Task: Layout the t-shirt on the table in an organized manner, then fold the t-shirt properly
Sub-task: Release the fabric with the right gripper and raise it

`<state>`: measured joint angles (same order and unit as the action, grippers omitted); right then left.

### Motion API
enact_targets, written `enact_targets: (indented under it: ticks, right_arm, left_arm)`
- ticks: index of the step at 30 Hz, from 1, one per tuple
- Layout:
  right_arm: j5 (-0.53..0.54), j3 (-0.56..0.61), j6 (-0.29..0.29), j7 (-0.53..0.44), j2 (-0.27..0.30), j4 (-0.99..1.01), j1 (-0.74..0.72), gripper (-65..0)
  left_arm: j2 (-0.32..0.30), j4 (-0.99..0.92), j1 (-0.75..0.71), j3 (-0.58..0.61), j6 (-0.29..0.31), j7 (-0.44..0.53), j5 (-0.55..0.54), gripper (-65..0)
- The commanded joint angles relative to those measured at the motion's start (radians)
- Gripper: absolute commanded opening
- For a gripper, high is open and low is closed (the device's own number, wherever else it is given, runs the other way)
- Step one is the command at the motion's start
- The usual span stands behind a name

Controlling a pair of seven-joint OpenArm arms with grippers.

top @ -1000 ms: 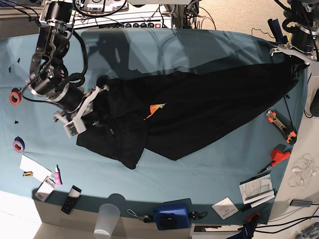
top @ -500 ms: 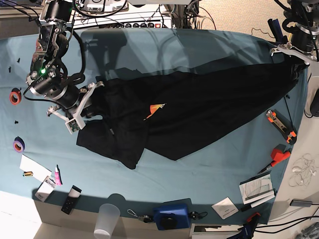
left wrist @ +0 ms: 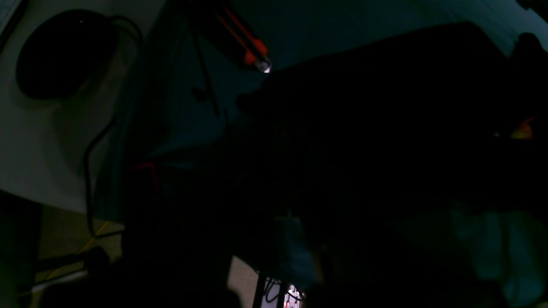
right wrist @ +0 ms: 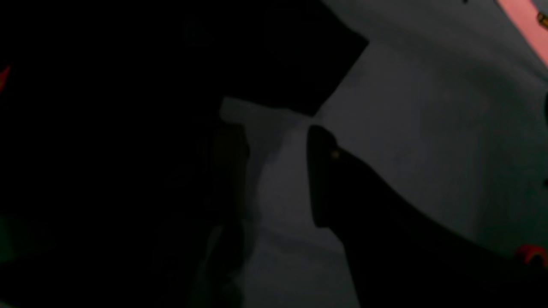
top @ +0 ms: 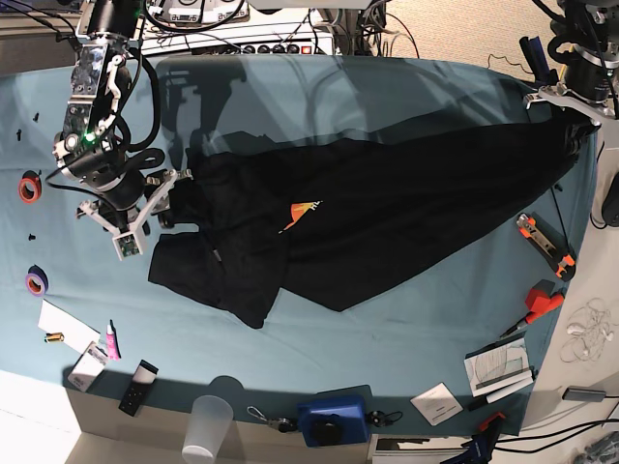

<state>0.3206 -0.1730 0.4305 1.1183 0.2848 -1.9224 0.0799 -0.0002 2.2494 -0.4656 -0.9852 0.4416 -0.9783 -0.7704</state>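
Note:
The black t-shirt [top: 387,213] lies stretched in a long slant across the teal table [top: 416,329], with an orange scrap of print [top: 305,211] showing at a fold. In the base view my right gripper [top: 177,200] stands open at the shirt's left edge, with nothing between its fingers. In the dim right wrist view its fingertips [right wrist: 320,154] hover over bare table beside the t-shirt [right wrist: 257,55]. My left gripper [top: 571,114] is shut on the shirt's far right corner at the table's edge. The left wrist view is dark, partly filled by the t-shirt [left wrist: 385,107].
Tape rolls [top: 29,187] and small items lie along the left edge. A plastic cup [top: 208,425] and a blue box [top: 332,420] stand at the front. Orange-handled pliers [top: 545,244], a red tool [top: 542,300] and papers [top: 498,367] lie at the right.
My right gripper has opened, let go of the shirt's left edge and drawn back to the left. The left gripper and its corner have not moved.

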Motion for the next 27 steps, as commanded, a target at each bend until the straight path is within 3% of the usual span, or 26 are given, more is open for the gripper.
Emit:
enact_targets:
  ticks: [1, 6, 8, 12, 19, 21, 23, 27]
  right_arm:
    - [0.003, -0.005, -0.004, -0.021, 0.011, 0.009, -0.013, -41.3]
    - [0.018, -0.004, 0.019, -0.039, 0.011, 0.15, -0.013, -41.3]
    - [0.078, -0.004, 0.062, -0.036, 0.011, 0.168, -0.013, -41.3]
    - [0.201, -0.004, 0.096, 0.011, 0.008, 0.162, -0.014, -41.3]
    - [0.231, -0.004, 0.12, 0.023, -0.027, 0.162, -0.014, -41.6]
    - [0.244, -0.004, 0.13, 0.032, -0.04, 0.162, -0.014, -48.7]
    - [0.243, -0.003, 0.13, 0.04, -0.047, 0.162, -0.014, -63.9]
    - [0.239, -0.003, 0.163, 0.028, -0.047, 0.159, -0.02, -65.0]
  left_arm:
    - [-0.008, 0.016, -0.003, -0.005, 0.003, 0.029, -0.015, -65.0]
    - [-0.008, 0.016, -0.003, -0.005, 0.003, 0.029, -0.018, -65.0]
    - [-0.008, 0.016, -0.003, -0.005, 0.003, 0.029, -0.029, -65.0]
    - [-0.008, 0.016, -0.002, -0.005, 0.003, 0.029, -0.078, -65.0]
    - [-0.008, 0.016, -0.002, -0.005, 0.003, 0.029, -0.082, -65.0]
    - [-0.008, 0.016, -0.003, -0.005, 0.003, 0.029, -0.082, -65.0]
    - [-0.008, 0.016, -0.003, -0.005, 0.003, 0.029, -0.082, -65.0]
    - [-0.008, 0.016, -0.003, -0.005, 0.003, 0.029, -0.082, -65.0]
